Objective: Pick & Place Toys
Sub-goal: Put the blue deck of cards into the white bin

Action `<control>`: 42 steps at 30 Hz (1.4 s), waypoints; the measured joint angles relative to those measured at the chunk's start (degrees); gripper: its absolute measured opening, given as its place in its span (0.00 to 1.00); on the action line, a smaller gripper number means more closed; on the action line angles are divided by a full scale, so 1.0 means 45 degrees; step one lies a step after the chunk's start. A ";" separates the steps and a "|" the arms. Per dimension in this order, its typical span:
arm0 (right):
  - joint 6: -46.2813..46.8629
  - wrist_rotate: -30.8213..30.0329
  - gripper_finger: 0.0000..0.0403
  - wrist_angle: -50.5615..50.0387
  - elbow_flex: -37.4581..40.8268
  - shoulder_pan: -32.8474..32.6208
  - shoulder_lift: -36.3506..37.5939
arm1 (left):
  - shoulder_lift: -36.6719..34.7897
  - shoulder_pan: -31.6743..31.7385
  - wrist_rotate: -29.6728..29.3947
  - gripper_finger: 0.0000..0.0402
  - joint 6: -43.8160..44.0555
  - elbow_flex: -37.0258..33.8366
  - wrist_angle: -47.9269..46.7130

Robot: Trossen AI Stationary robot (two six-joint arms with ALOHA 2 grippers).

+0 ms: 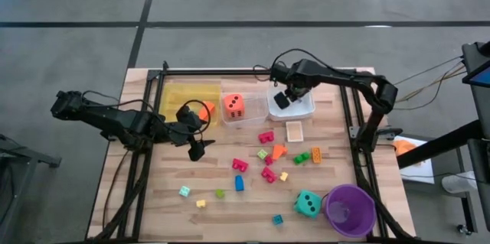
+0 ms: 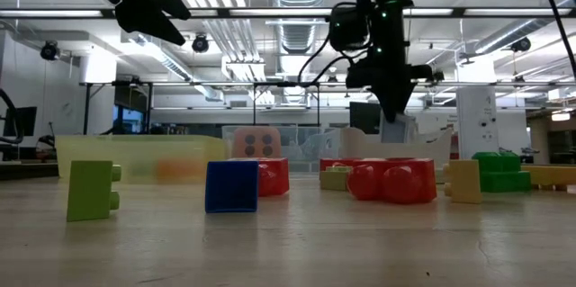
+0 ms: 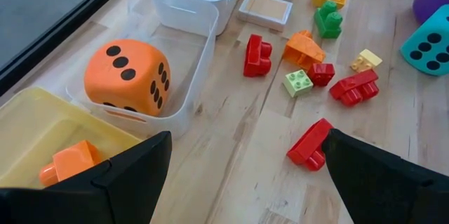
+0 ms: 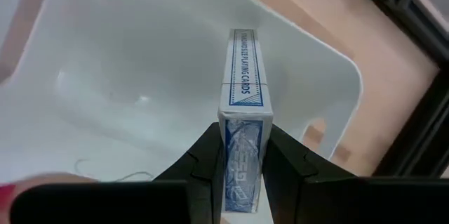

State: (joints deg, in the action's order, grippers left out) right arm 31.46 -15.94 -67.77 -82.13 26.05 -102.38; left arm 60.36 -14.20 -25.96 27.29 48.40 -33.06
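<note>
Two grippers are ours: our right gripper (image 4: 242, 155) pinches a blue-and-white playing-card box (image 4: 242, 112) on edge over the white rectangular plastic tray (image 1: 300, 108), while our left gripper (image 1: 196, 131) hangs with jaws wide beside the yellow translucent tray (image 1: 178, 93). We see the orange dotted die (image 1: 233, 105) in the clear tray (image 3: 184, 87), small plastic blocks (image 1: 267, 173) scattered mid-table.

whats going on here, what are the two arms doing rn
The right end effector is shut on a blue and white box of playing cards, holding it on edge over the white tray. The left end effector hangs open beside the yellow tray, where an orange block lies. An orange die sits in the clear tray. Many small blocks, a teal die and a purple cup remain on the table.
</note>
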 joint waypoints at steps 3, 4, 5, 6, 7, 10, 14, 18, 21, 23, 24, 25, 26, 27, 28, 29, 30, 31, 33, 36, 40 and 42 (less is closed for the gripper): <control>-0.0578 -0.0119 0.15 0.0044 0.0005 -0.0301 -0.0154 | 0.0000 0.0000 0.0000 0.91 0.0001 0.0000 -0.0004; -0.0711 -0.0119 0.15 0.0030 0.0005 -0.0382 -0.0189 | 0.0000 0.0000 0.0000 0.91 0.0000 0.0000 -0.0004; -0.0840 -0.0120 0.15 0.0006 0.0011 -0.0454 -0.0216 | 0.0000 0.0000 0.0000 0.91 0.0000 0.0000 -0.0004; -0.1036 -0.0118 0.15 -0.0005 0.0015 -0.0541 -0.0257 | 0.0000 0.0000 0.0000 0.91 0.0000 0.0000 -0.0008; -0.1145 -0.0126 0.15 -0.0012 0.0015 -0.0621 -0.0289 | 0.0000 0.0000 0.0000 0.91 0.0000 0.0000 -0.0006; -0.0723 -0.0232 0.15 -0.0377 0.0015 -0.0730 -0.0312 | 0.0000 0.0000 0.0000 0.91 0.0001 0.0000 -0.0009; 0.1045 -0.0515 0.15 -0.0563 0.0015 -0.0752 -0.0312 | 0.0000 0.0005 0.0000 0.91 0.0005 0.0000 -0.0009; 0.1980 -0.0506 0.15 -0.0558 0.0005 -0.0760 -0.0388 | 0.0000 0.0005 0.0000 0.91 0.0012 0.0000 -0.0004; 0.2421 -0.0491 0.15 -0.0771 0.0010 -0.0757 -0.0699 | 0.0000 0.0005 0.0000 0.91 0.0034 0.0000 -0.0004; 0.2646 -0.0491 0.15 -0.1107 0.0010 -0.0754 -0.0958 | 0.0000 0.0005 0.0001 0.91 0.0034 0.0000 -0.0008; 0.2650 -0.0492 0.15 -0.1259 0.0010 -0.0745 -0.1063 | 0.0000 0.0005 0.0005 0.91 0.0034 0.0000 -0.0004; 0.2659 -0.0522 0.15 -0.1333 0.0007 -0.0746 -0.1210 | 0.0000 0.0005 0.0000 0.91 0.0034 0.0000 -0.0008; 0.2658 -0.0573 0.15 -0.1358 0.0000 -0.0755 -0.1302 | 0.0000 0.0005 0.0002 0.91 0.0034 0.0000 -0.0004; 0.2659 -0.0613 0.15 -0.1375 -0.0010 -0.0755 -0.1352 | 0.0000 0.0005 0.0000 0.91 0.0034 0.0000 -0.0005; 0.2663 -0.0711 0.15 -0.1375 -0.0015 -0.0759 -0.1398 | 0.0000 0.0005 0.0000 0.91 0.0034 0.0000 -0.0009; 0.2673 -0.0827 0.15 -0.1379 -0.0019 -0.0764 -0.1419 | 0.0000 0.0005 0.0000 0.91 0.0029 0.0000 -0.0004; 0.2674 -0.0933 0.15 -0.1380 -0.0019 -0.0768 -0.1437 | 0.0000 0.0005 0.0000 0.91 0.0029 0.0000 -0.0008; 0.2678 -0.1040 0.15 -0.1379 -0.0019 -0.0766 -0.1457 | 0.0000 0.0005 0.0002 0.91 0.0029 0.0000 -0.0004; 0.2645 -0.1328 0.15 -0.1364 -0.0061 -0.0757 -0.1522 | 0.0000 0.0005 0.0000 0.91 0.0029 0.0000 -0.0004; 0.2113 -0.1751 0.15 -0.1274 -0.0260 -0.0821 -0.1690 | 0.0000 0.0005 0.0002 0.91 0.0029 0.0000 -0.0004; 0.1718 -0.1883 0.15 -0.1306 -0.0531 -0.0923 -0.2134 | 0.0000 0.0005 0.0005 0.91 0.0029 0.0000 -0.0004; 0.1682 -0.1872 0.15 -0.1338 -0.0688 -0.0963 -0.2339 | 0.0000 0.0005 0.0004 0.91 0.0029 0.0000 -0.0004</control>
State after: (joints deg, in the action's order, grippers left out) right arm 39.03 -24.37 -73.79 -85.22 21.72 -112.91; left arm 60.36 -14.17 -25.94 27.42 48.40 -33.08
